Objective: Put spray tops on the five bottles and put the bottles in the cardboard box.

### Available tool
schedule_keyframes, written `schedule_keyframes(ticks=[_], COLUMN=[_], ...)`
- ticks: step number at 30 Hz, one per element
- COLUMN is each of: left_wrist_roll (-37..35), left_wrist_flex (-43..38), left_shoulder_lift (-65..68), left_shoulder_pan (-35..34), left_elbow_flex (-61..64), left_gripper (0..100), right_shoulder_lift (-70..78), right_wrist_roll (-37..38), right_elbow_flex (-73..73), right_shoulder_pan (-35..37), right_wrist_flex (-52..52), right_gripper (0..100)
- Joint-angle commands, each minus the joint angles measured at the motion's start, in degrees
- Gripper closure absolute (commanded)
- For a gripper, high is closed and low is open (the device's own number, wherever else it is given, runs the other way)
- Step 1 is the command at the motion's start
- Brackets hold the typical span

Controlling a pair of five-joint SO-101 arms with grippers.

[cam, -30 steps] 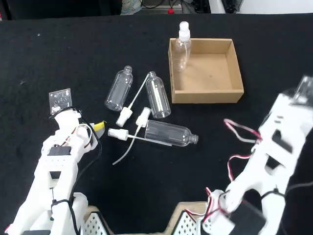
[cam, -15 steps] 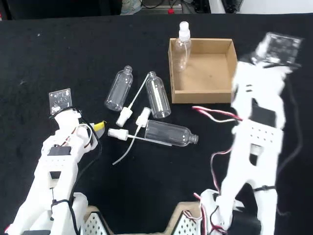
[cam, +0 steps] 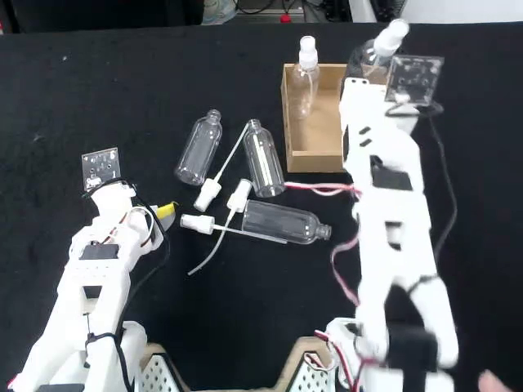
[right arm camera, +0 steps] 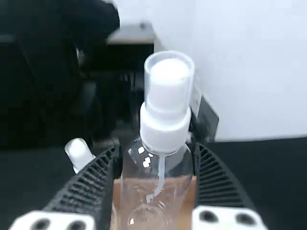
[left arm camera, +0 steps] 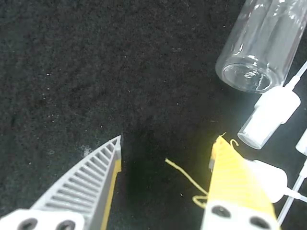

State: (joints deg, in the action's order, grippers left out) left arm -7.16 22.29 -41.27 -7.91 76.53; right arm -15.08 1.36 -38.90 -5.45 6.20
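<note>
The high view looked down over the black table (cam: 82, 82) from above, from the robot's own side. The left wrist view pointed steeply down, close to the table, past the left gripper (left arm camera: 170, 141) at an empty bottle (left arm camera: 261, 48) and a spray top (left arm camera: 268, 117); the high view shared both. The right wrist view faced almost level toward the room wall (right arm camera: 249, 72), very near the capped bottle (right arm camera: 160, 143), and the high view had this capped bottle (cam: 372, 53) too.
</note>
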Motion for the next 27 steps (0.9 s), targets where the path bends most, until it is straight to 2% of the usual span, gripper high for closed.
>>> schedule_keyframes(ticks=[1,9,27], left_wrist_roll=[0.35,0.35,0.35], left_wrist_flex=[-1.32,-1.32,-1.32], left_shoulder_lift=[-0.62,-0.62,-0.62], left_shoulder_pan=[0.75,0.75,0.66], left_elbow_flex=[-0.48,-0.48,-0.4], left_gripper=[71,71,71], right_shoulder_lift=[8.22,22.37,38.02], right_wrist_roll=[-0.62,-0.7,-0.35], right_elbow_flex=[9.19,20.09,33.01], right_shoulder_pan=[-2.37,-5.1,-5.1], right_wrist_flex=[2.11,2.11,2.46], right_gripper=[85.0,85.0,85.0])
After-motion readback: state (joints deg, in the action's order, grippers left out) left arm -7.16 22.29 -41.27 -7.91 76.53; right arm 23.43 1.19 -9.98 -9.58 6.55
